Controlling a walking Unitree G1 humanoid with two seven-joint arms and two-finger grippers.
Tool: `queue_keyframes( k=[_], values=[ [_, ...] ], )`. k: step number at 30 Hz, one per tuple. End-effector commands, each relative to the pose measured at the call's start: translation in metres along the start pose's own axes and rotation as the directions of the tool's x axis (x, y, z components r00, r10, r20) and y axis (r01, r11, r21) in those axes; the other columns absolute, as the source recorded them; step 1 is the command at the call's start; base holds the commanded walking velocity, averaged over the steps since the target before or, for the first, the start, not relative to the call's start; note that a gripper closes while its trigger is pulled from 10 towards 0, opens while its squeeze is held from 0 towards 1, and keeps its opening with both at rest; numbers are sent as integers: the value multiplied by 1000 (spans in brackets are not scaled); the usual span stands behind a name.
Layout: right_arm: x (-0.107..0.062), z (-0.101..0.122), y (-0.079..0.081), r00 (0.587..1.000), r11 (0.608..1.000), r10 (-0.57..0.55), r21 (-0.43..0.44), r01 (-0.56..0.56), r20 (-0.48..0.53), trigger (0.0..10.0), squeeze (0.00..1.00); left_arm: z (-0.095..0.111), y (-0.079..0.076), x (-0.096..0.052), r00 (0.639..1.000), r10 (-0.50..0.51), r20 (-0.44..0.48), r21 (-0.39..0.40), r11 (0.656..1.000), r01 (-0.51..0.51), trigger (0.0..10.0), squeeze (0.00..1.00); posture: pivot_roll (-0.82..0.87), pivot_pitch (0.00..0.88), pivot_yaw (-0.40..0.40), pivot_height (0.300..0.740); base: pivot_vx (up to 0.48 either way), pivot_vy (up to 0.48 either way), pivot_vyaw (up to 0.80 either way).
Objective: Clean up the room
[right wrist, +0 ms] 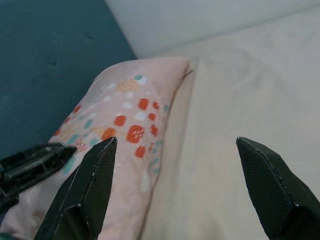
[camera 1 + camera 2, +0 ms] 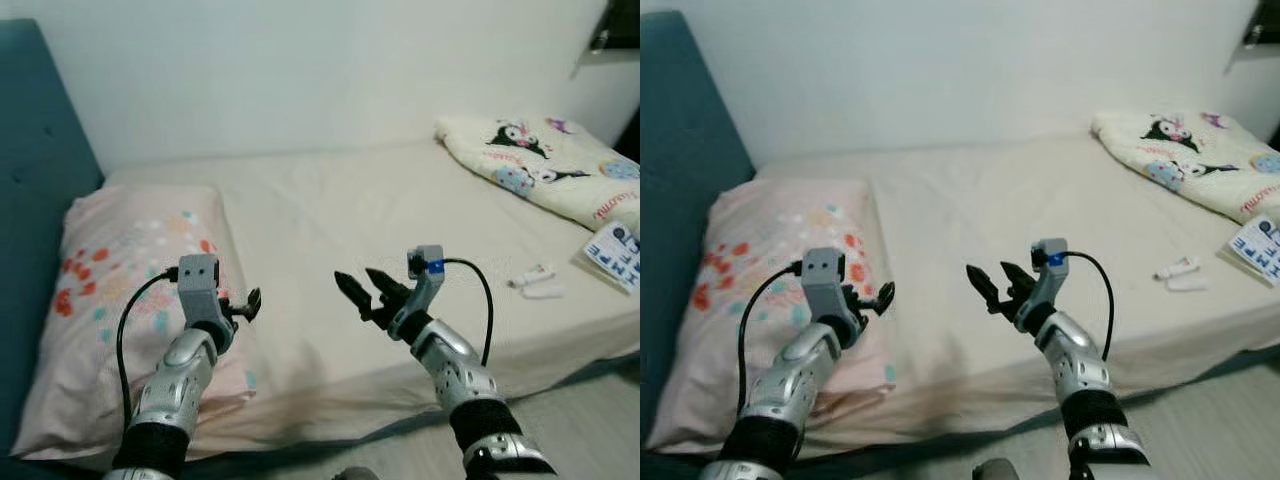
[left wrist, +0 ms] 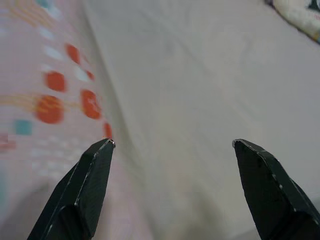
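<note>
My left hand (image 2: 252,303) hovers released at the pillow's (image 2: 120,270) near edge; my right hand (image 2: 362,290), also released, hangs above the bed (image 2: 340,210). Farther right lie a white tube (image 2: 533,277), a booklet (image 2: 615,252) and a folded blanket (image 2: 545,160).

Pillow (image 2: 120,290) left on bed (image 2: 380,220)

Partly seen from my head camera: patterned blanket (image 2: 545,165) and printed paper (image 2: 612,252), both cut by the right edge; small white items (image 2: 535,282) on the sheet, too small to identify; dark object (image 2: 615,28) clipped at top corner.
</note>
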State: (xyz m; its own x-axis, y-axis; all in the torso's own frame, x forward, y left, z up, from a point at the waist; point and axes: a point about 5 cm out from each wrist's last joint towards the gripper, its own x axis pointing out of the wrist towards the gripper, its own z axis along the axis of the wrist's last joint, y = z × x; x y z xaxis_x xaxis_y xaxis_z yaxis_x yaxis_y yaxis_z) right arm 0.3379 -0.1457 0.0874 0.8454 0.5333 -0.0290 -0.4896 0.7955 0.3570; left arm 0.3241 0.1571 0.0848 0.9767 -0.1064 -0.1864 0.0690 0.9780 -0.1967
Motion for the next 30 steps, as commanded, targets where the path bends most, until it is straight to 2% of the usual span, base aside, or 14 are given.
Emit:
queue_keyframes(
  k=[1, 7, 9, 10, 12, 14, 16, 17, 19, 20, 22, 23, 27, 30],
  values=[
    [-5, -9, -4, 999, 1000, -29, 0, 29, -30, 10000, 0, -11, 5, -2, 999, 12, -39, 22, 1000, -11, 10000, 0, -104, 0, -44, 689, 0, 0, 0],
    [-37, -51, -32, 948, 969, -240, 11, 248, -207, 10000, 0, -55, 27, -13, 977, 104, -184, 71, 993, -92, 10000, 0, -105, 0, -44, 714, 0, 0, 0],
    [-74, -84, -49, 845, 912, -399, -59, 405, -356, 10000, 0, -88, 47, -32, 935, 189, -299, 99, 981, -167, 10000, 0, -106, 0, -45, 724, 0, 0, 0],
    [-74, -84, -49, 845, 912, -399, -59, 405, -356, 10000, 0, -88, 47, -32, 935, 189, -299, 99, 981, -167, 10000, 0, -106, 0, -45, 724, 0, 0, 0],
    [-106, -107, -56, 747, 867, -484, -135, 480, -456, 10000, 0, -111, 60, -50, 891, 241, -383, 132, 970, -206, 10000, 0, -102, 0, -46, 734, 0, 0, 0],
    [-106, -107, -56, 747, 867, -484, -135, 480, -456, 10000, 0, -111, 60, -50, 891, 241, -383, 132, 970, -206, 10000, 0, -102, 0, -46, 734, 0, 0, 0],
    [-143, -136, -57, 617, 809, -549, -172, 562, -564, 10000, 0, -143, 73, -79, 806, 307, -506, 204, 951, -234, 10000, 0, -97, 0, -46, 738, 0, -210, 0],
    [-143, -136, -57, 617, 809, -549, -172, 562, -564, 10000, 0, -143, 73, -79, 806, 307, -506, 204, 951, -234, 10000, 0, -97, 0, -46, 738, 0, -420, 0],
    [-177, -164, -48, 501, 789, -555, -229, 569, -664, 10000, 0, -172, 80, -112, 704, 353, -616, 250, 935, -251, 10000, 0, -97, 0, -46, 738, 0, -476, 0],
    [-177, -164, -48, 501, 789, -555, -229, 569, -664, 10000, 0, -172, 80, -112, 704, 353, -616, 250, 935, -251, 10000, 0, -97, 0, -46, 738, 0, -472, 0],
    [-196, -178, -41, 434, 776, -553, -249, 580, -711, 10000, 0, -191, 82, -137, 626, 376, -683, 259, 926, -274, 10000, 0, -92, 0, -41, 738, 0, -476, 0],
    [-196, -178, -41, 434, 776, -553, -249, 580, -711, 10000, 0, -191, 82, -137, 626, 376, -683, 259, 926, -274, 10000, 0, -92, 0, -41, 738, 0, -480, 0],
    [-201, -182, -39, 414, 771, -556, -262, 580, -720, 10000, 0, -207, 81, -160, 552, 387, -739, 276, 921, -276, 10000, 0, -93, 0, -37, 738, 0, -472, 0],
    [-203, -180, -42, 405, 765, -571, -283, 578, -714, 10000, 0, -211, 80, -165, 534, 380, -755, 286, 924, -254, 10000, 0, -93, 0, -34, 738, 0, -480, 0]
  ],
)
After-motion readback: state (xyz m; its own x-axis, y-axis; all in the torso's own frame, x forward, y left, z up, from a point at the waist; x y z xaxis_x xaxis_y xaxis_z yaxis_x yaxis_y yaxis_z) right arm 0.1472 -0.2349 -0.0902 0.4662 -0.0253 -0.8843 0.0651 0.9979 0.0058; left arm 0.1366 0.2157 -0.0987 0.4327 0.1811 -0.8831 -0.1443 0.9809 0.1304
